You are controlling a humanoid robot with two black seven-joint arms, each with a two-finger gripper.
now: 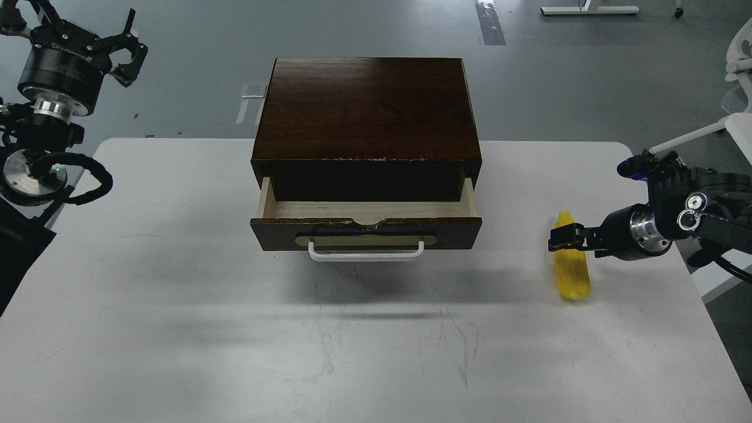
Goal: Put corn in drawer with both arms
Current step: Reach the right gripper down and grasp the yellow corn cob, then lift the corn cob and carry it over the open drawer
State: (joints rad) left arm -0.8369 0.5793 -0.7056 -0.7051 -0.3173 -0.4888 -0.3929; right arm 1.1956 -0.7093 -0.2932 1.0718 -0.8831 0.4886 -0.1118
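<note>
Writing: only some white lettering on the body of the left gripper (82, 35), too small to read. No brand or label legible on anything else.

Corn (571, 271): bright yellow ear, tapered, pointed end away from the robot, lying lengthwise on the white table (176, 329), right side, well apart from the box (367, 108). Looks slightly blurred. Kernel rows faintly visible.

Right gripper (564, 238): low over the upper third of the corn, coming in from the right, crossing the ear. Seen side-on and dark; can't tell whether the fingers are spread or closed on it, nor whether they touch it.

Left gripper: up in the far-left corner, off the table edge, prongs spread apart, nothing between them.

Drawer (365, 226): pulled partway out of the dark brown box, pale wood inside, nothing in the part that shows. Front edge chipped near the middle. White bar handle (365, 252) on a tan oval plate.

Table surface has scuffs and dark scratch marks in front of the drawer.
</note>
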